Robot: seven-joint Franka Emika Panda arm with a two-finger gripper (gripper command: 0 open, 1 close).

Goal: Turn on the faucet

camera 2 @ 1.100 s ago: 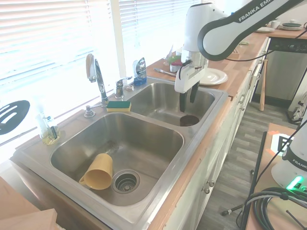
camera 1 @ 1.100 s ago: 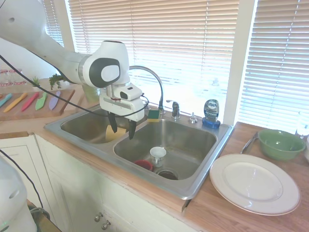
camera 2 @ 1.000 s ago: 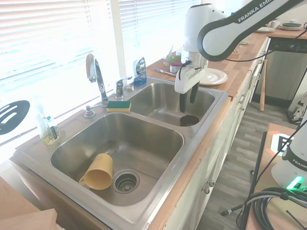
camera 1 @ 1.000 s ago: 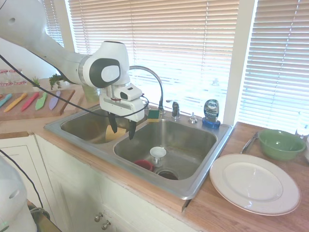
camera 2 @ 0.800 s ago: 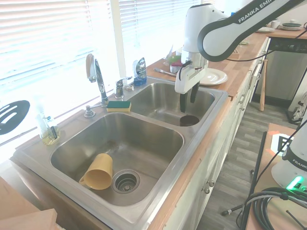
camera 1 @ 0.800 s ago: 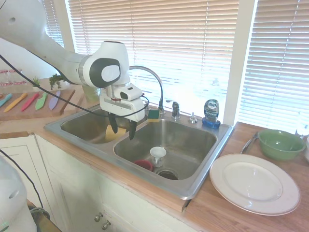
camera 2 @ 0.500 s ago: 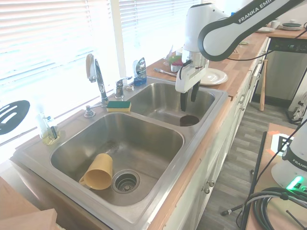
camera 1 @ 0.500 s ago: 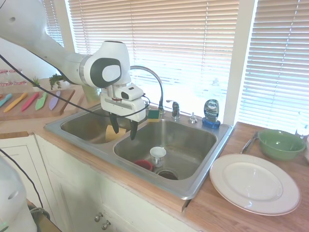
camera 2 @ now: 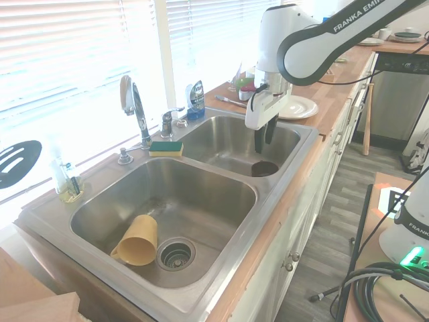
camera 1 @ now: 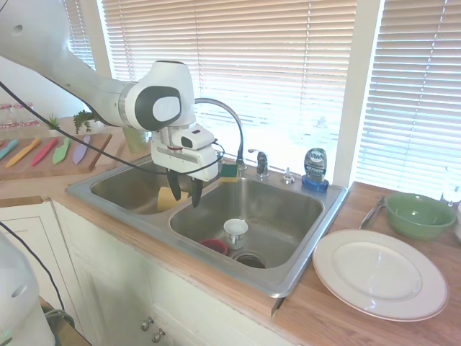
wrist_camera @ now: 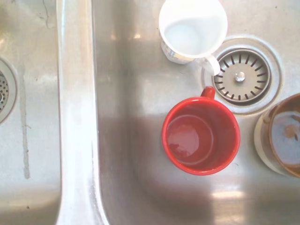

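One faucet [camera 1: 229, 122] behind double sink [camera 1: 288, 285] | gripper [camera 1: 183, 196] fingers slightly parted, empty, above basin | three mugs below: white [wrist_camera: 193, 29], red [wrist_camera: 200, 136], brown [wrist_camera: 280, 134]

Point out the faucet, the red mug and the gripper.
faucet [camera 1: 232, 119]: first exterior view, on the arched spout.
red mug [wrist_camera: 200, 137]: wrist view, inside its bowl.
gripper [camera 1: 184, 197]: first exterior view, midway between its fingertips, above the sink divider.

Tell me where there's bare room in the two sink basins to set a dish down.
The basin with the yellow cup is mostly bare, from the cup to the divider. The other is crowded round its drain: white cup, red mug, brown cup.
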